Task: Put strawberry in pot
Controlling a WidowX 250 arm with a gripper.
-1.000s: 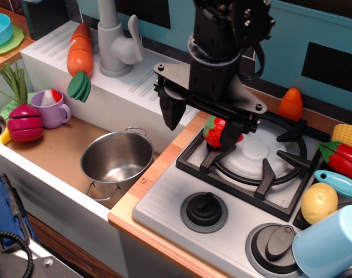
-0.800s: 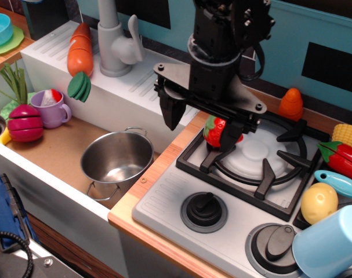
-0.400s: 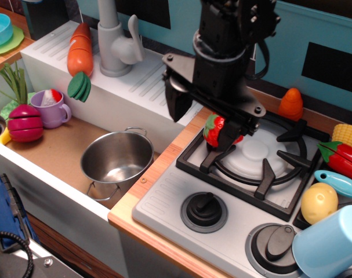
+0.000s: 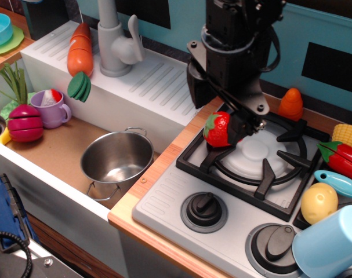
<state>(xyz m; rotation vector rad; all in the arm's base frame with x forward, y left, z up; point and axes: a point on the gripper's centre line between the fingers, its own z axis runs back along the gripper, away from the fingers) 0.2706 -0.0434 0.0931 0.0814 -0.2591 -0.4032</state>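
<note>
Looking at the stove from above, I see the gripper (image 4: 219,116) over the back left corner of the burner grate (image 4: 245,168), with its jaws spread wide. The strawberry (image 4: 217,129) sits on that corner of the grate, red body up and a little green at its left side. One dark finger (image 4: 240,126) stands just beside it on the right; the other finger is higher and more to the back, well away from the fruit. I cannot tell if the near finger touches the strawberry, but nothing is pinching it.

I judge that the jaws are wide so that they can come down on both sides of the fruit, and I think the grasp is not yet made. The pot (image 4: 117,157) stands empty in the sink well, near the front left part of the counter, with its mouth open upward, which makes a simple drop possible. Between the strawberry and the pot is the wooden edge of the counter (image 4: 158,168), so the fruit must be lifted over this edge. The round, glossy shape may slip if the fingers close off centre.
</note>
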